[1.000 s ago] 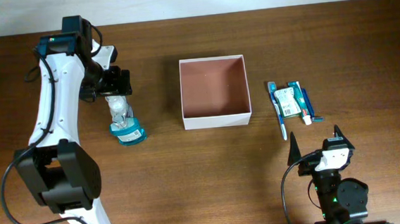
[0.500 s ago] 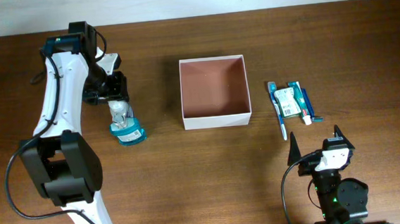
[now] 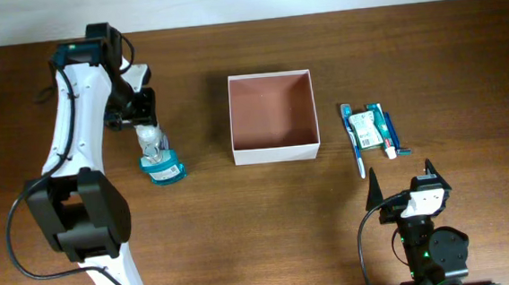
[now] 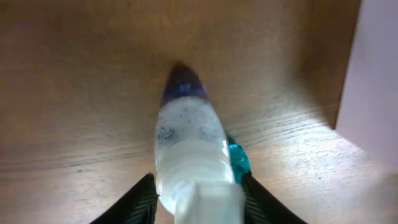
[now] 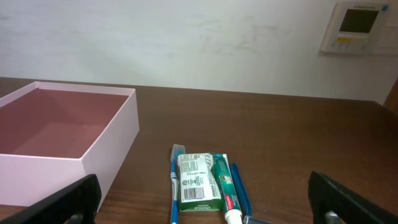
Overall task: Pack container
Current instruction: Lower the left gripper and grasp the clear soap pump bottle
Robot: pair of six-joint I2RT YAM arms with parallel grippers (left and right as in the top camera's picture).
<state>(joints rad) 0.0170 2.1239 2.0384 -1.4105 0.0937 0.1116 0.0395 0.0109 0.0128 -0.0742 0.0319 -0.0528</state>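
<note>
Your left gripper (image 3: 143, 109) straddles the bottle (image 3: 155, 152).
Can't tell if clamped; right gripper (image 3: 400, 172) spread wide near toothpaste (image 3: 375, 132).

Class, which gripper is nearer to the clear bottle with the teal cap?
Left. The left gripper is at the bottle, fingers either side of it; the right gripper sits far off, beyond the container.

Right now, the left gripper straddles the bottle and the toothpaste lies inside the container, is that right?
Not quite: the toothpaste lies on the table beside the container, as the overhead view shows; the left gripper does straddle the bottle.
</note>
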